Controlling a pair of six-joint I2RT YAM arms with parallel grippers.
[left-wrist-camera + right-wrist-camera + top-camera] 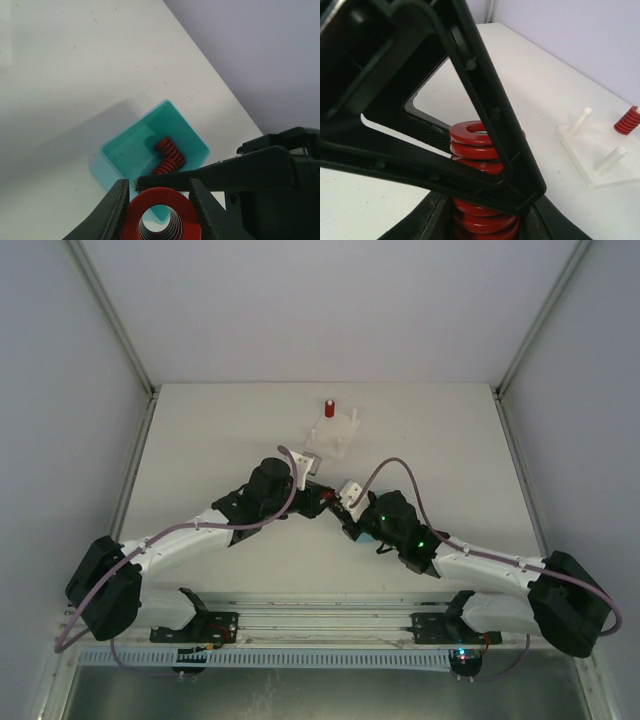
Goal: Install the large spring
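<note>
Status: both arms meet mid-table w/ one part between them. Left gripper has its fingers clamped on the flanks of the large red coil spring. Left wrist cam looks straight down the bore, so the spring's long axis runs along that gripper's view line. Beyond it on the white table sits a teal plastic bin holding small red springs, not needed now. Right gripper comes in from the opposite side. Its fingers straddle the spring's lower coils, but can't tell if they actually pinch since the left gripper's black frame covers most of that view. Looks like a handover or a two-arm regrip, my read only. Key relation: in the right wrist cam the white plastic fixture plate w/ upright pegs lies to the right of the held spring, apart from it. One peg carries a small red spring; three pegs are bare. In the top view the plate is just past both grippers, away from the bases, approx equal reach, left marginally nearer. Spring axis reads roughly parallel to the pegs w/ some tilt, so the next move needs it squared up over a bare peg before lowering.
</note>
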